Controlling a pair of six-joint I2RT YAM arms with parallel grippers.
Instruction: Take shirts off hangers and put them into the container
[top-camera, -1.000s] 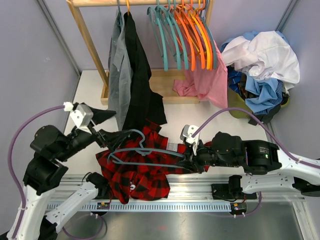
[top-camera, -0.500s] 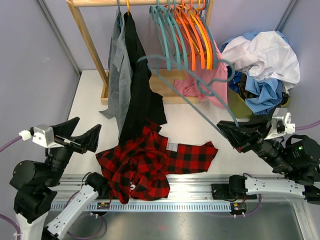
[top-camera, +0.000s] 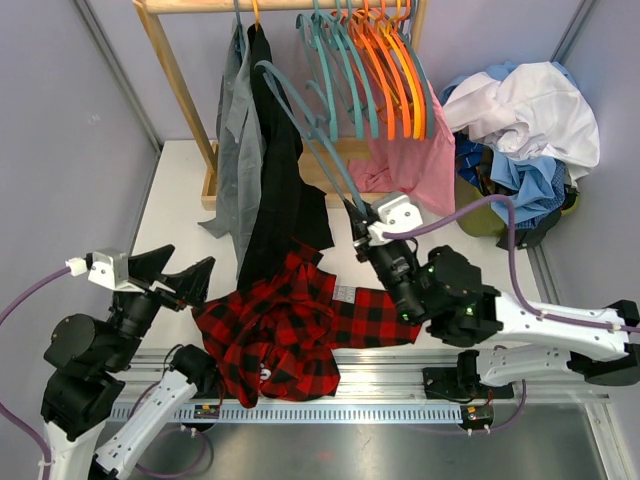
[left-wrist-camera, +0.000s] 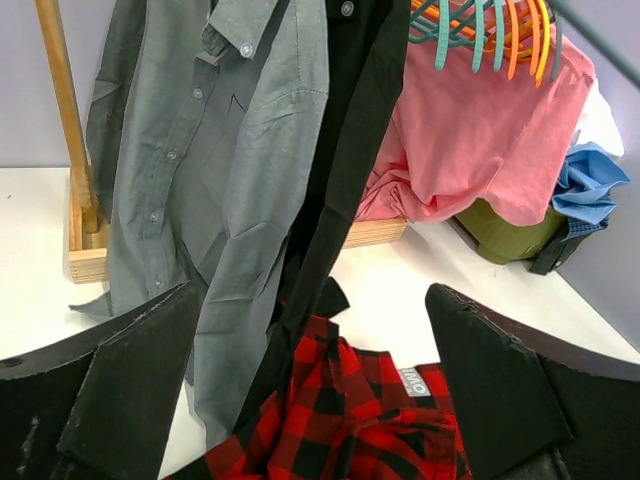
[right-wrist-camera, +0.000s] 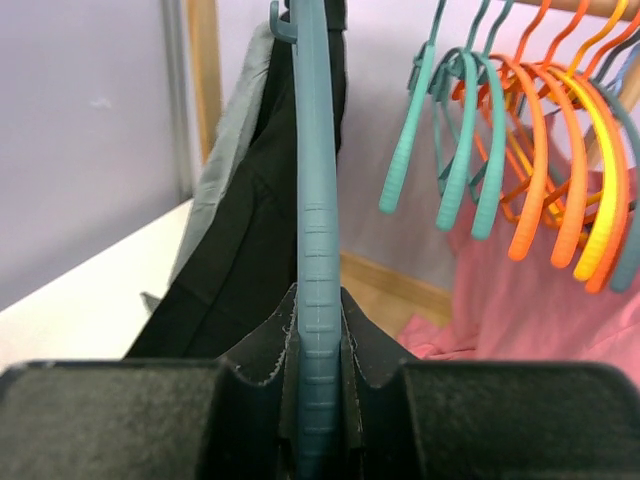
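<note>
Lilac walls back the wooden rack. Right end effector clamps a bare teal hanger, best hooked onto the rail clear of the black shirt. Left end effector gapes, empty.

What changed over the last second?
The right pincer, shut on the teal hanger, lifted it off the plaid shirt, swung right, then back to centre, hanger now aimed at the rack. The left pincer pulled back left, open. Plaid shirt on the table, grey shirt and black shirt hanging: unchanged.
</note>
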